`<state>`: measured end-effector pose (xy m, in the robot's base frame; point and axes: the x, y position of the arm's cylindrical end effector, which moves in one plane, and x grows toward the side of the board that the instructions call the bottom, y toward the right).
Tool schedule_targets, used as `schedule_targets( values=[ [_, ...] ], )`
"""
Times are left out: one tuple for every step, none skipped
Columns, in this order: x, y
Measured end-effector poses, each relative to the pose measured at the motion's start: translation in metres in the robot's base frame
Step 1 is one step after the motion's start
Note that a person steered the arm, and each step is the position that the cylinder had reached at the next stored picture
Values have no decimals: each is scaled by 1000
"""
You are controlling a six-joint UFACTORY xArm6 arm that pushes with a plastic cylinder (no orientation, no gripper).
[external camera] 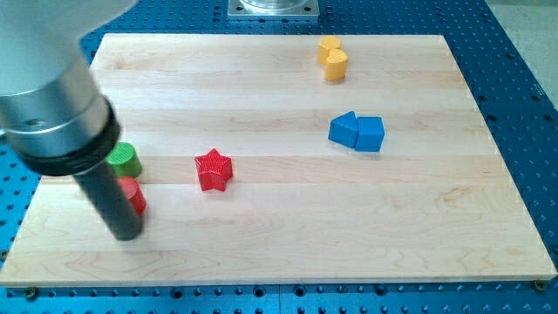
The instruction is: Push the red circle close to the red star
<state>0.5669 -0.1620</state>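
My tip [127,234] sits against the red circle [133,195], on its near side, so a push carries it farther back. My tool is a bare rod, holding nothing. A green block [125,160] stands just above the circle.

Robotics laboratory bench. A wooden board [288,235] rests on a blue perforated table [523,78]. A metal mounting plate [273,8] sits at the view's top.

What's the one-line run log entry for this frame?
my tip: at red circle block, view's left | red star block: apart, view's right | green block: above circle
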Motion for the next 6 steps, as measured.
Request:
schedule_targets(
  values=[
    [0, -50],
    [4, -108],
    [-18, -47],
    [-27, -17],
    [-36, -17],
    [-50, -27]
  ],
)
